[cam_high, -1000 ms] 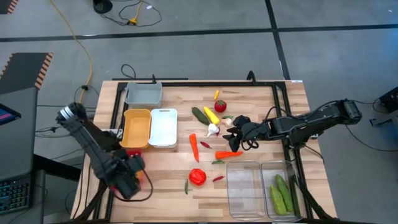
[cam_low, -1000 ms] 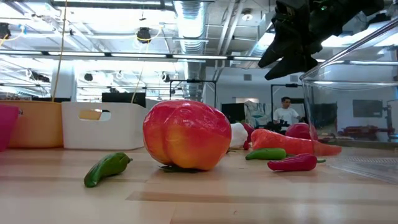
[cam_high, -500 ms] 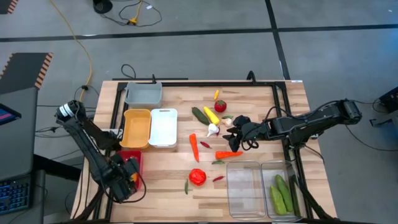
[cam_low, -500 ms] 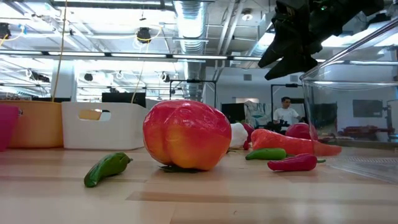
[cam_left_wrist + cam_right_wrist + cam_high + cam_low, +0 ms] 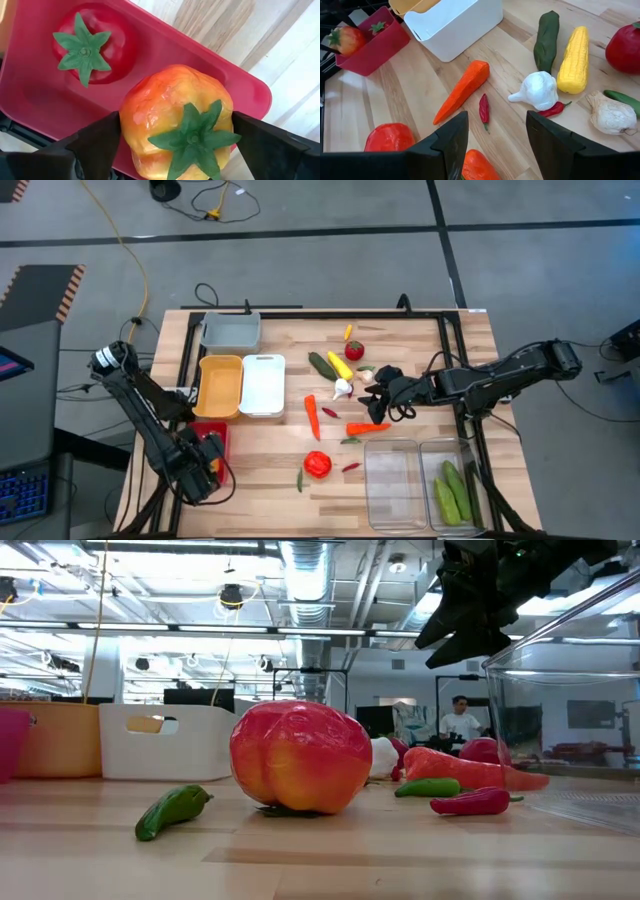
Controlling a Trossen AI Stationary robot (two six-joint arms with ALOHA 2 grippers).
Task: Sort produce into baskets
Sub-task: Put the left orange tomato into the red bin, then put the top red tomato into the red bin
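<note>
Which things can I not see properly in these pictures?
- High view: the red bin is half covered by the left gripper, so its contents are hidden.
- Left wrist view: whether the fingers touch the orange pepper is unclear.
- Low view: the right gripper is cut off by the top edge.
- Low view: the carrot hides what lies behind it.

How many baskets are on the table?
6. On the left: grey, yellow and white side by side next to it, and red beside yellow. On the right: two clear ones side by side. None seems hidden.
</note>
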